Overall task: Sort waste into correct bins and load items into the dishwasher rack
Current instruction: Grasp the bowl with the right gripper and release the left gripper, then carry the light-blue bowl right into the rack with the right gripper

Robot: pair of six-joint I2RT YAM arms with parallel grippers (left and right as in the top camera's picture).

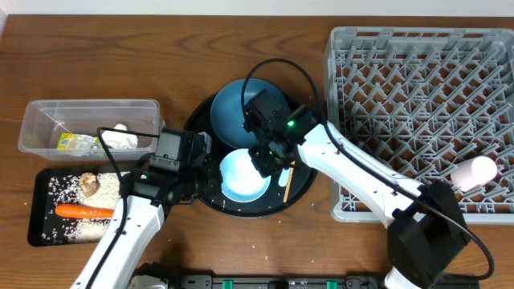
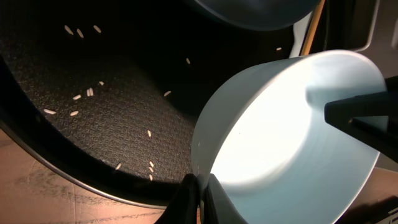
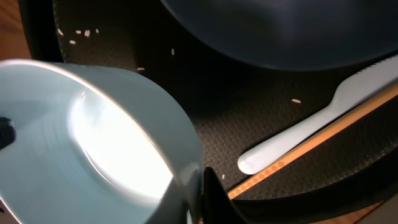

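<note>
With right claw [image 3: 199, 182] clamped on the white bowl [image 1: 241, 178] rim and left claw [image 2: 200, 186] pinched shut on the opposite rim, lift level off the round black tray [image 1: 301, 191], lower centre of the overhead frame. Avoid snagging the white knife [image 3: 298, 134] and chopstick [image 3: 336, 128]; free the left grip before swinging toward the dishwasher rack [image 1: 418, 120], upper right.

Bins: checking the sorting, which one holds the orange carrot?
The shallow black rectangular tray, strewn with rice; the orange carrot lies in it. The clear plastic tub holds a yellow-green wrapper and white tissue.
</note>
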